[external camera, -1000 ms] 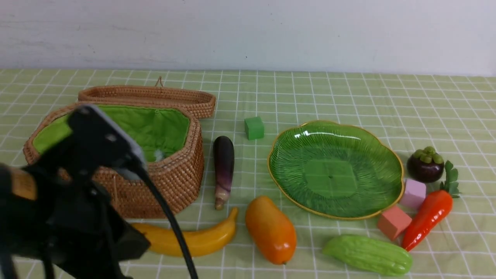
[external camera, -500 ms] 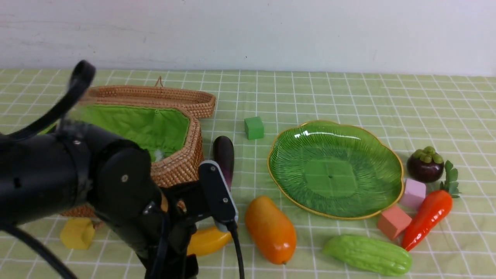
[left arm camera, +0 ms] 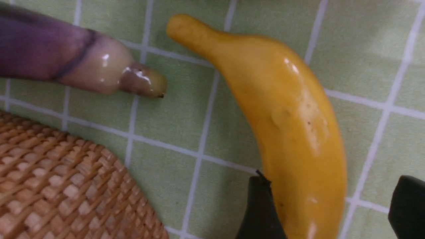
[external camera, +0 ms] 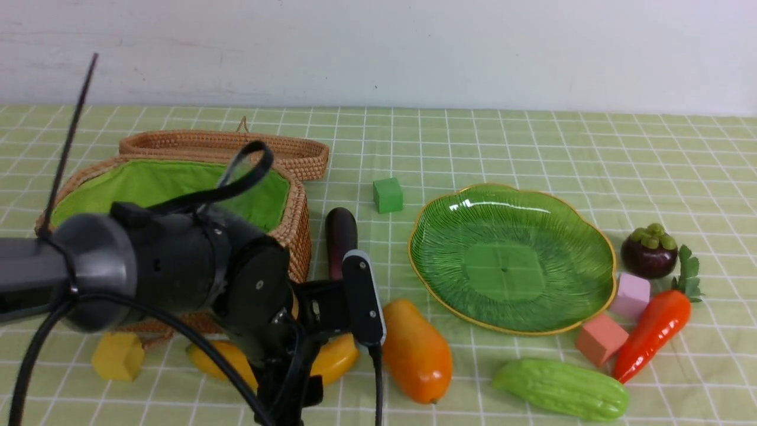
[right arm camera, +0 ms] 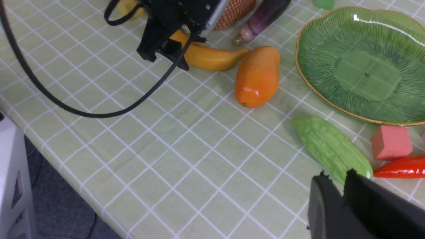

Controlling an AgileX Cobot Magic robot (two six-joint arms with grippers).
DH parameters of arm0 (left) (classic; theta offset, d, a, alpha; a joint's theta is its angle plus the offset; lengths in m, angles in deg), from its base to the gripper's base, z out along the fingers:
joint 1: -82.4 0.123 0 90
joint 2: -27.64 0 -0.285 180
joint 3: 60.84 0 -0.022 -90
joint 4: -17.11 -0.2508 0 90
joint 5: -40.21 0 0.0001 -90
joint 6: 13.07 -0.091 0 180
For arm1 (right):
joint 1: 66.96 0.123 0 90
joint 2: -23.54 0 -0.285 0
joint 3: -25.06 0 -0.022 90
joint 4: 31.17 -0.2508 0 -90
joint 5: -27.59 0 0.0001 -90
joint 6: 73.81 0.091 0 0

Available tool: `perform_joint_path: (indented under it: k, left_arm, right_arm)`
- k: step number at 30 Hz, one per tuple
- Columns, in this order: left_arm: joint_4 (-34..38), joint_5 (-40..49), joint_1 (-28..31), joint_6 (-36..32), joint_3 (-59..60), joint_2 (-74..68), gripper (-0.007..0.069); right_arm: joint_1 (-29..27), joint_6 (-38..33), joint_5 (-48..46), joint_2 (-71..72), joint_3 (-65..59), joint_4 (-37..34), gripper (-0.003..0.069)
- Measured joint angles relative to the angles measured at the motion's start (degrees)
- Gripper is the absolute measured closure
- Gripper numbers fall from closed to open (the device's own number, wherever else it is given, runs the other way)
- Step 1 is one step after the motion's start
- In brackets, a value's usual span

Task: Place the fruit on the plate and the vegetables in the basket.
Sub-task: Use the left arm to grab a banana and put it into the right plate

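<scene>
Left arm [external camera: 165, 266] has swung down from in front of the basket [external camera: 298, 231] within the last second. Plate [external camera: 508, 260] is empty, well to the right of the left gripper [left arm camera: 332, 181]. Jaws spread, straddling the banana [left arm camera: 285, 109], no grip. Banana unmoved on the cloth [left arm camera: 176, 119]. Only the wrist cams show the eggplant [left arm camera: 49, 56] tip near the banana stem. Right gripper [right arm camera: 337, 176] near-closed and empty, bitter gourd [right arm camera: 332, 146] just ahead.
</scene>
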Motion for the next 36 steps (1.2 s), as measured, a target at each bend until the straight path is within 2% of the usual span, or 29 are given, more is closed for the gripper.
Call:
perform_joint_path:
  k: [4, 8, 15, 20, 24, 26, 30, 36]
  left_arm:
    - [-3.17, -0.61, 0.00, 1.08, 0.00, -2.14, 0.0196]
    - [-3.71, -0.15, 0.00, 2.87, -0.15, -3.46, 0.0315]
    - [-3.48, 5.32, 0.00, 3.29, -1.29, -3.46, 0.0313]
    - [0.59, 12.31, -0.43, 3.45, -2.14, -0.20, 0.0313]
    - [3.49, 17.99, -3.90, 4.04, -4.25, 4.80, 0.0313]
    - [4.15, 19.85, -5.97, 5.72, -5.63, 6.62, 0.0313]
    - [4.56, 20.72, -11.26, 16.81, -14.69, 8.88, 0.0313]
    - [5.85, 17.56, -11.98, 28.27, -34.34, -0.40, 0.0313]
  right_arm:
    - [0.00, 0.00, -0.06, 0.00, 0.00, -1.28, 0.0561]
    - [0.00, 0.00, -0.11, 0.00, 0.00, -2.33, 0.0556]
    - [0.00, 0.00, -0.11, 0.00, 0.00, -2.37, 0.0554]
    - [0.00, 0.00, -0.11, 0.00, 0.00, -2.37, 0.0554]
    - [0.00, 0.00, -0.17, 0.00, 0.00, -2.57, 0.0554]
    - [0.00, 0.00, -0.17, 0.00, 0.00, -2.57, 0.0554]
    - [0.00, 0.38, -0.12, 0.00, 0.00, -2.44, 0.0550]
    - [0.00, 6.61, 1.87, 0.00, 0.00, 1.45, 0.0543]
